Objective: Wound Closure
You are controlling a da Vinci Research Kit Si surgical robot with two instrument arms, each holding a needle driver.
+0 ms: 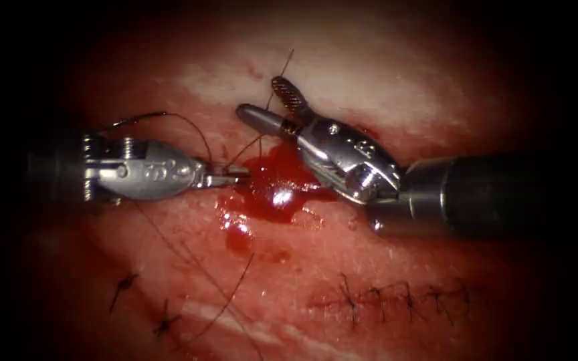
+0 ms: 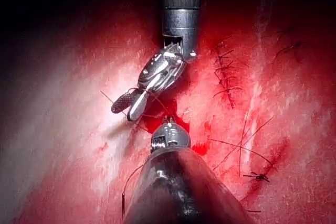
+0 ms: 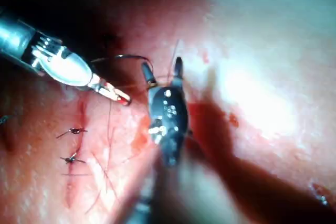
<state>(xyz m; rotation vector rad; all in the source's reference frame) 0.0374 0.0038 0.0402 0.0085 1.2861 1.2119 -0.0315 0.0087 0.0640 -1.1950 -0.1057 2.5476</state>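
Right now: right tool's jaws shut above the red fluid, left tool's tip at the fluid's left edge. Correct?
Not quite. The right tool's jaws are open, spread apart with thread running between them; the endoscope view shows it. They do sit above the red fluid, and the left tool has its tip at the fluid's left edge.

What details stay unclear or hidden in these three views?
- Needle: in the endoscope view, a thin curved dark wire rises above the left claw; needle or thread, too thin to tell.
- Left claw's grip: its tip meets the red fluid, which hides what it holds.
- Thread near the open right claw: whether it passes between the jaws is unclear.
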